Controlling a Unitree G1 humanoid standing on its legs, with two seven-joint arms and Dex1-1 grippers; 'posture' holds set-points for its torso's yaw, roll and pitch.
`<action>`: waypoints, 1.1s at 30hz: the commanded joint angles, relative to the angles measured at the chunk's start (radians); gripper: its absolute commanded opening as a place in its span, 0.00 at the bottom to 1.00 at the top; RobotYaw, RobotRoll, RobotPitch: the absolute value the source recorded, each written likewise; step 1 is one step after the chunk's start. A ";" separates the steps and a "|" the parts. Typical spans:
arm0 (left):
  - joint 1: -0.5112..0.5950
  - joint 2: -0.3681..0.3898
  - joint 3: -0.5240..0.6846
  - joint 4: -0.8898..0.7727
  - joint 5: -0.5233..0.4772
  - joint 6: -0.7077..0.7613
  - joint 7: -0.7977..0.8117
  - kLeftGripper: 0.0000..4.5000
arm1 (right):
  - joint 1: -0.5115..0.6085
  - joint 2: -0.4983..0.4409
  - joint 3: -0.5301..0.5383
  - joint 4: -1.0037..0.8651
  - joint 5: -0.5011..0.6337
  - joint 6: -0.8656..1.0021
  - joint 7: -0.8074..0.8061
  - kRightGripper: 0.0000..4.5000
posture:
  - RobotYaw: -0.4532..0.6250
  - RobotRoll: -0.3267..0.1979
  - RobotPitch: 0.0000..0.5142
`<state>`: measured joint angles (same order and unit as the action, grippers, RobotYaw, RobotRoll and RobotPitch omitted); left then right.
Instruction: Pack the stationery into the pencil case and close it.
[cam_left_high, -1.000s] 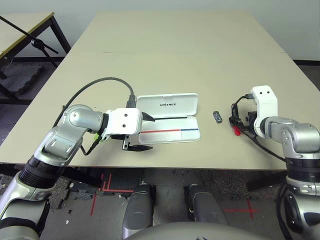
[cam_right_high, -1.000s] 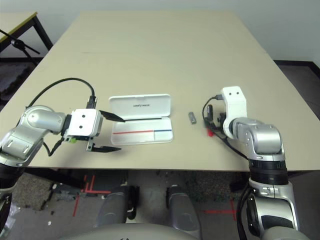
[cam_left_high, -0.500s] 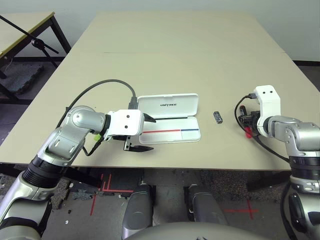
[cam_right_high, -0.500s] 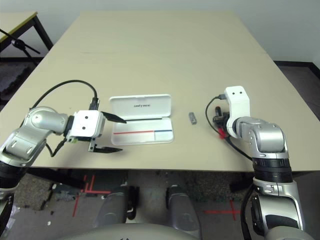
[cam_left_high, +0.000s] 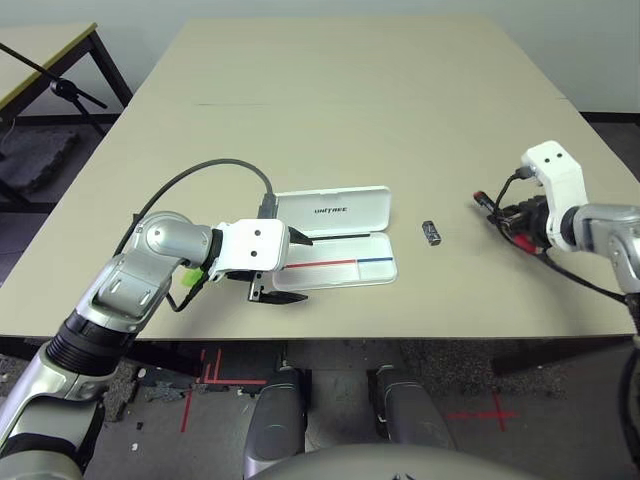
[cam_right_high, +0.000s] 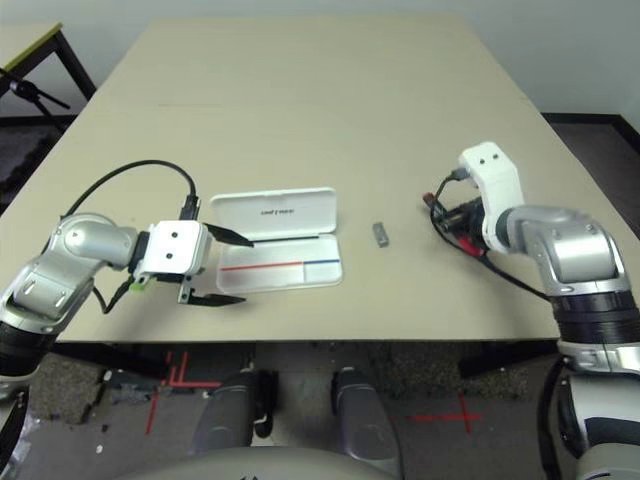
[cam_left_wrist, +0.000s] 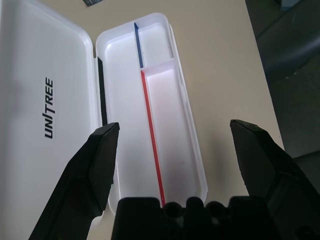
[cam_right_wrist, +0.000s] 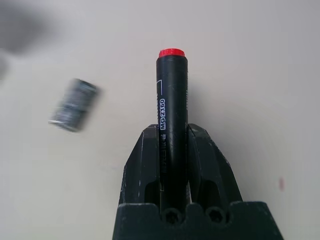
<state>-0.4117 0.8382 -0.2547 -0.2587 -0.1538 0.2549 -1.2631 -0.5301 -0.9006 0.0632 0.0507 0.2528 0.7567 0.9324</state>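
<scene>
Clearly, the black-and-red marker (cam_right_wrist: 172, 100) sits lengthwise between the fingers of the right pincer (cam_right_wrist: 172, 127), gripped tight. Well apart, the left pincer (cam_left_wrist: 175, 125) gapes wide beside the open white case (cam_left_high: 335, 262) on the tabletop (cam_left_high: 330, 130).

Red marker (cam_left_high: 527, 243), black barrel section, right of case, gripped. Dark grey block (cam_left_high: 431, 233) on table between marker and open, empty white case (cam_left_high: 335, 238).
</scene>
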 joint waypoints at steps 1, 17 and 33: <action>0.000 0.023 0.004 -0.008 -0.001 0.011 -0.014 1.00 | -0.023 -0.038 0.053 -0.019 0.000 -0.124 0.158 0.12 | 0.44 0.62 0.20; 0.014 0.060 0.025 -0.071 -0.017 0.094 0.000 1.00 | -0.176 0.067 0.237 -0.122 -0.019 -0.166 0.383 0.12 | 0.49 0.62 0.20; 0.056 0.055 0.026 -0.141 -0.025 0.149 0.049 1.00 | -0.246 0.319 0.392 -0.092 -0.143 -0.130 0.245 0.12 | 0.55 0.62 0.20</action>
<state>-0.3669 0.8850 -0.2330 -0.3876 -0.1735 0.4001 -1.2177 -0.7676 -0.5873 0.4318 -0.0434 0.1284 0.6283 1.1873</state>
